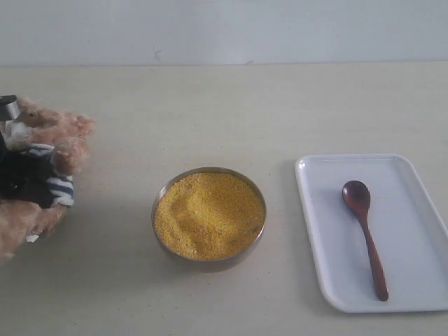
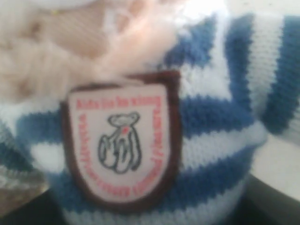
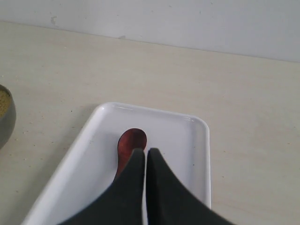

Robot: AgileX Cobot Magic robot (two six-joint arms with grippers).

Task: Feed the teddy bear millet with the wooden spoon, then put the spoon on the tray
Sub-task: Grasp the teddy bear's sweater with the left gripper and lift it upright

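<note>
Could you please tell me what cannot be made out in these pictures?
Exterior view: the left edge cuts off part of the teddy bear.
Left wrist view: the red lettering on the badge is too blurred to read.
Right wrist view: the shut right gripper hides the handle of the wooden spoon.

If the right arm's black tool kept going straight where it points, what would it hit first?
Probably the far table top or the wall behind: the right tool points nearly level, over the spoon and tray, though depth is unclear.
</note>
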